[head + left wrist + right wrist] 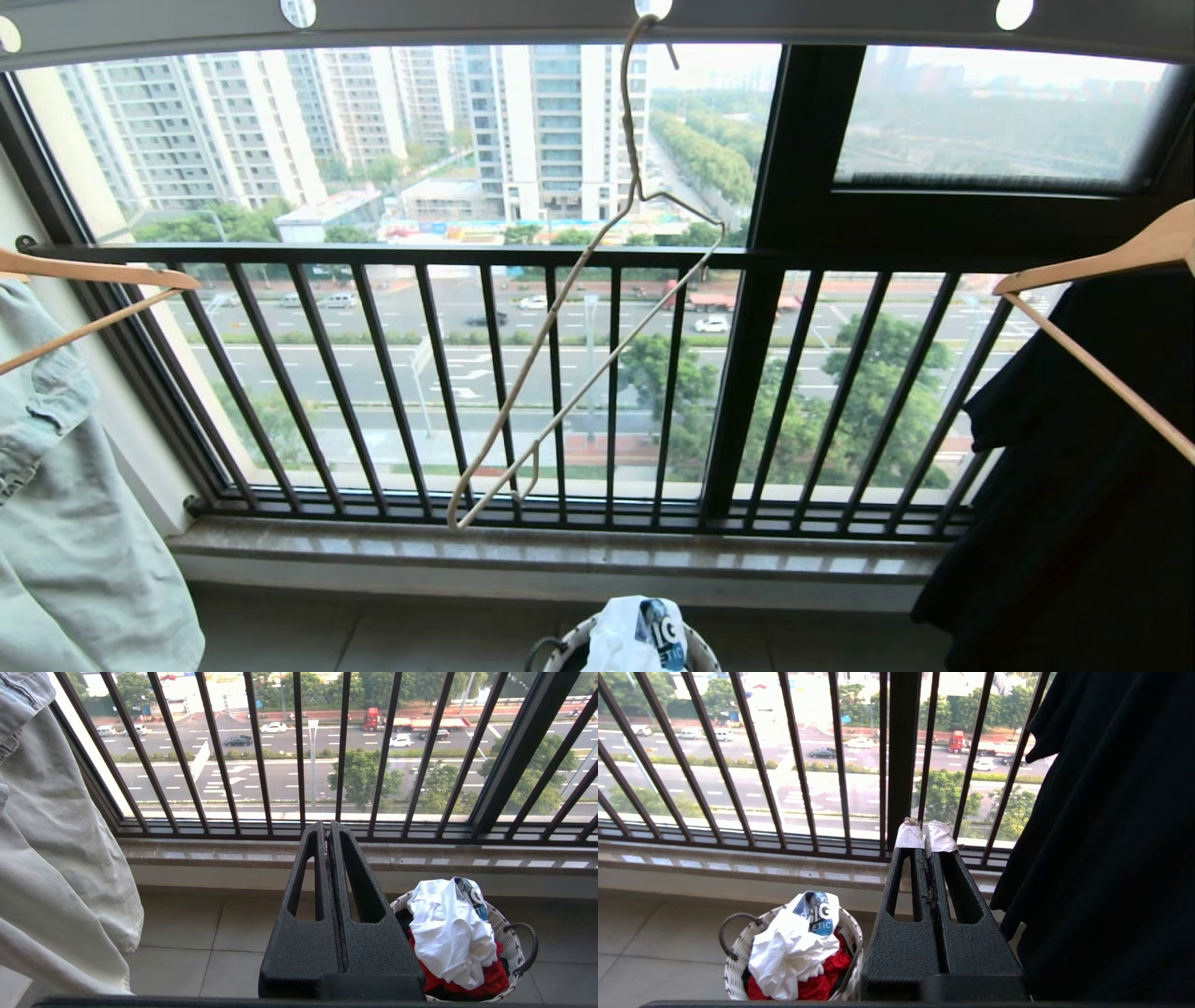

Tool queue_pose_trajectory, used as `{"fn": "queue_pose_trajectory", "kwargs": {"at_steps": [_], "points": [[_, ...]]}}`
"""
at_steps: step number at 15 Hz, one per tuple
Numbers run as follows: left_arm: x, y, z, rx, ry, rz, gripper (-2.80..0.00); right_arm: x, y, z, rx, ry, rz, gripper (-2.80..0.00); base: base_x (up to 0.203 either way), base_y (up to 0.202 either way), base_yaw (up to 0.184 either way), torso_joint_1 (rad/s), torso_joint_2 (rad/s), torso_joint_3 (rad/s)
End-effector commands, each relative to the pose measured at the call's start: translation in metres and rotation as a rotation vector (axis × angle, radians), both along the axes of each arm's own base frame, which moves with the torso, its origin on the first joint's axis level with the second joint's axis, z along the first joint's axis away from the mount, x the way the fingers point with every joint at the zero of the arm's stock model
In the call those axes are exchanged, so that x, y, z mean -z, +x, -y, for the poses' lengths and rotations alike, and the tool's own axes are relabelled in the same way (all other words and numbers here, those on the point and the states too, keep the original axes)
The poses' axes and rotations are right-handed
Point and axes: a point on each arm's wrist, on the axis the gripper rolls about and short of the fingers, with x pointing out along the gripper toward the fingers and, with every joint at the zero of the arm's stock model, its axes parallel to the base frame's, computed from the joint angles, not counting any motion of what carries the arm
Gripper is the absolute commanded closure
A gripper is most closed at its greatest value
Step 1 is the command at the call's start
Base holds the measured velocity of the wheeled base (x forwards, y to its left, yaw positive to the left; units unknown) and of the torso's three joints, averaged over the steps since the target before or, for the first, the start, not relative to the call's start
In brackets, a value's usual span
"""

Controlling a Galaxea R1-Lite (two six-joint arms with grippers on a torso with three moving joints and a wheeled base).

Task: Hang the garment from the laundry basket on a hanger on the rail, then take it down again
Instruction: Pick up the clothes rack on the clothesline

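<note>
2 closed grippers (328, 828) above garment (448, 933).

I see the hanger (597, 308) hooked in a hole of the rail (597, 23) overhead, tilted, centre, in front of the window railing (392, 257). Laundry basket (702, 655) on the floor below it, before the sill (560, 551); garment (625, 639) on top inside it. Denim piece (65, 523) hangs left, dark garment (1074, 485) right, each on a wooden hanger (103, 275).

Three hangers (583, 308), one basket (738, 961)
</note>
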Motion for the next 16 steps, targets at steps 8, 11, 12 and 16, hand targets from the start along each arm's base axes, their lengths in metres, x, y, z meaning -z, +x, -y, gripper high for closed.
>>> {"fn": "queue_pose_trajectory", "kwargs": {"at_steps": [8, 11, 12, 16], "points": [[0.0000, 0.0001, 0.0000, 0.000, 0.001, -0.001, 0.00, 0.0000, 0.0001, 0.0000, -0.001, 0.000, -0.001, 0.00, 0.000, 0.000, 0.000, 0.000, 0.00, 0.000], [0.0000, 0.0001, 0.0000, 0.000, 0.000, -0.001, 0.00, 0.0000, 0.0001, 0.0000, -0.001, 0.000, -0.001, 0.00, 0.000, 0.000, 0.000, 0.000, 0.00, 0.000], [-0.0005, -0.0001, 0.0000, 0.000, 0.001, 0.001, 0.00, 0.0000, 0.0001, 0.0000, -0.001, 0.000, -0.001, 0.00, 0.000, 0.000, 0.000, 0.000, 0.00, 0.000], [0.0000, 0.0001, 0.0000, 0.000, 0.001, -0.001, 0.00, 0.0000, 0.0001, 0.0000, -0.001, 0.000, -0.001, 0.00, 0.000, 0.000, 0.000, 0.000, 0.00, 0.000]]}}
